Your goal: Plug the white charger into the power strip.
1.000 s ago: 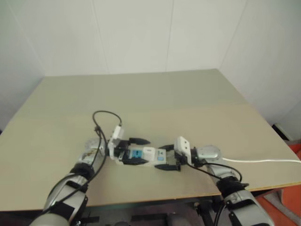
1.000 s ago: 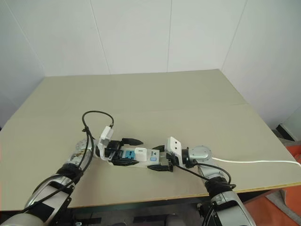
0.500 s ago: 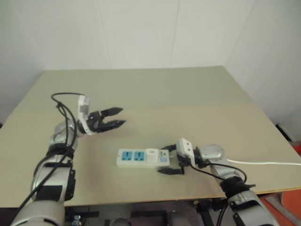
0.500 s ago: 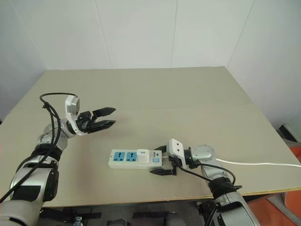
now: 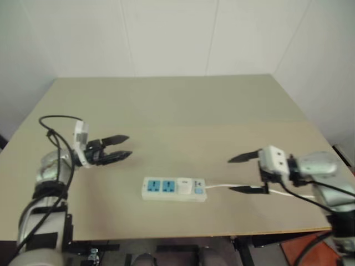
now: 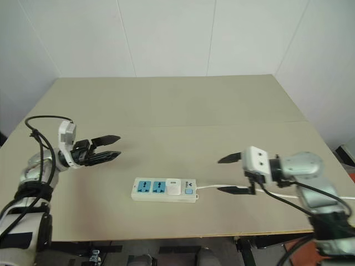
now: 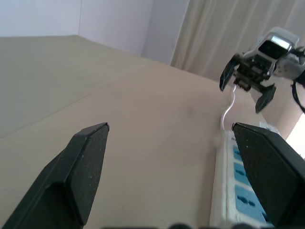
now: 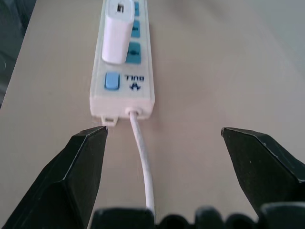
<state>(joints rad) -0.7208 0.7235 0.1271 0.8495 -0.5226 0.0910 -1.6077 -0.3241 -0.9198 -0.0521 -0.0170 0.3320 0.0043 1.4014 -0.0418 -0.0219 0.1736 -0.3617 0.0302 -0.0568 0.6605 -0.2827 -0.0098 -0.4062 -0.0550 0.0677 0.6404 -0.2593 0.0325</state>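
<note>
Both grippers [image 6: 113, 147] [image 6: 233, 174] withdrawn (strip [image 6: 163, 189] clear)

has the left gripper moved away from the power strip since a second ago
Yes. The left gripper, then at the power strip, now hangs open, apart from it, off its end away from the cable.

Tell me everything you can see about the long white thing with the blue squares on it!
That is the power strip, a long white bar that looks like plastic, lying flat on the tan table. It has blue socket faces in a row and a small blue switch at one end. The white charger stands plugged into the socket next to the switch. A thin white cable leaves the switch end. Neither gripper touches it.
</note>
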